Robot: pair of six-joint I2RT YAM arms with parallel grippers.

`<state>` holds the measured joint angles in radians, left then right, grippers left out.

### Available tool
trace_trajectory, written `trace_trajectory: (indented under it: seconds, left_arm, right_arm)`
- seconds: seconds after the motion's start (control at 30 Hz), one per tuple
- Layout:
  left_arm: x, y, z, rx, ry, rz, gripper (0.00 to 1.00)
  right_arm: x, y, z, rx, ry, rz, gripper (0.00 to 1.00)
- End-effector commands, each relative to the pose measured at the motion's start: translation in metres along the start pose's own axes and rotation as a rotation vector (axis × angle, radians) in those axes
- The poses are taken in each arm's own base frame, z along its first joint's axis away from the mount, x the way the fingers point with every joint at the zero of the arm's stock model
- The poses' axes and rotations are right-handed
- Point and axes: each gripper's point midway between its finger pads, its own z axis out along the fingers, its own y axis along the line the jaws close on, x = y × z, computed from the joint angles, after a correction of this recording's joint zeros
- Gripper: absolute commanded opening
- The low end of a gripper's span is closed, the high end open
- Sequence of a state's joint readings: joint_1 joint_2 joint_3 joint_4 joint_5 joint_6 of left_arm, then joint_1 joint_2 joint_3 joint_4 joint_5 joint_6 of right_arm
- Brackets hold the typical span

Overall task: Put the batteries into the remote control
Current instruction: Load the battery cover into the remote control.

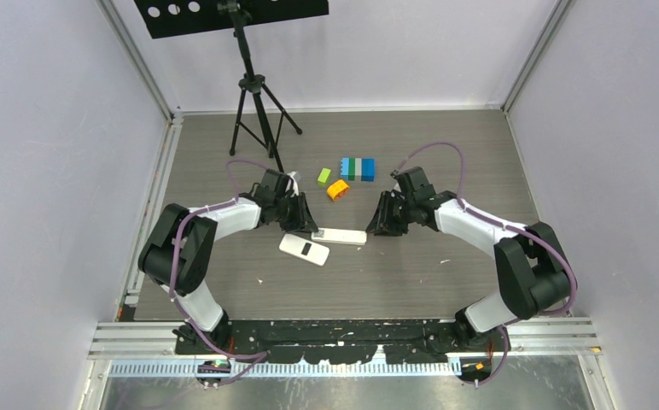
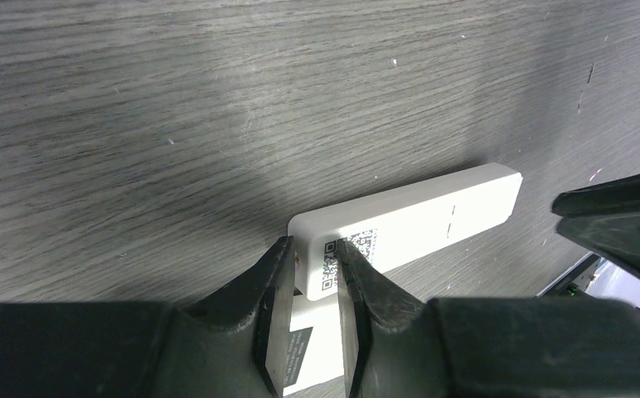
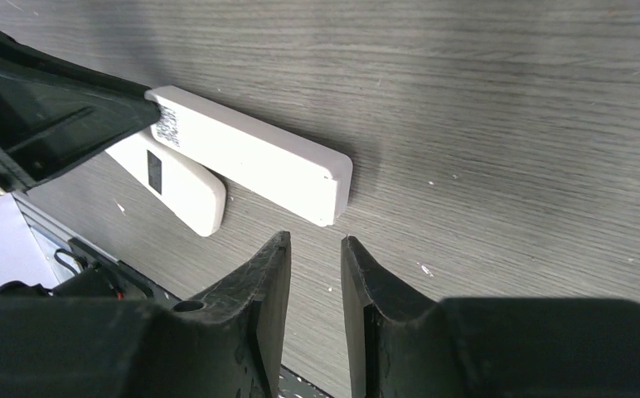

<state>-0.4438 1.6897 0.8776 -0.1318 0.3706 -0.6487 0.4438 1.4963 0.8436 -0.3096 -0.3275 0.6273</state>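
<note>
Left gripper [image 2: 312, 257]: jaws barely parted at the remote control's [image 2: 433, 211] 9 o'clock end, hold uncertain. Right gripper [image 3: 315, 249]: jaws apart, empty; best approach squarely from 3 o'clock.

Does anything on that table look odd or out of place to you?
No batteries show in any view, though that is the job. The shorter white remote lies askew beside the long remote, whose end the left end effector pinches. Toy blocks sit behind them, seemingly unrelated.
</note>
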Motion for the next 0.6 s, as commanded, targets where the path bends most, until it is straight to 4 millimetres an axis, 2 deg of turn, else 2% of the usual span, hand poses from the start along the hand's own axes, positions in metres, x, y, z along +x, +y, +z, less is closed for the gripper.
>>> trace_trajectory:
  seconds: [0.0, 0.23, 0.57]
  left_arm:
    - [0.002, -0.003, -0.005, 0.010, -0.008, 0.010, 0.27]
    - [0.003, -0.003, -0.005, 0.012, -0.007, 0.009, 0.27]
    - [0.004, -0.002, -0.003, 0.013, -0.003, 0.009, 0.27]
  right_arm:
    - [-0.002, 0.009, 0.012, -0.016, 0.011, -0.016, 0.34]
    - [0.002, 0.010, 0.028, -0.014, 0.024, -0.016, 0.23]
    - [0.004, 0.006, 0.035, 0.008, 0.018, -0.019, 0.13]
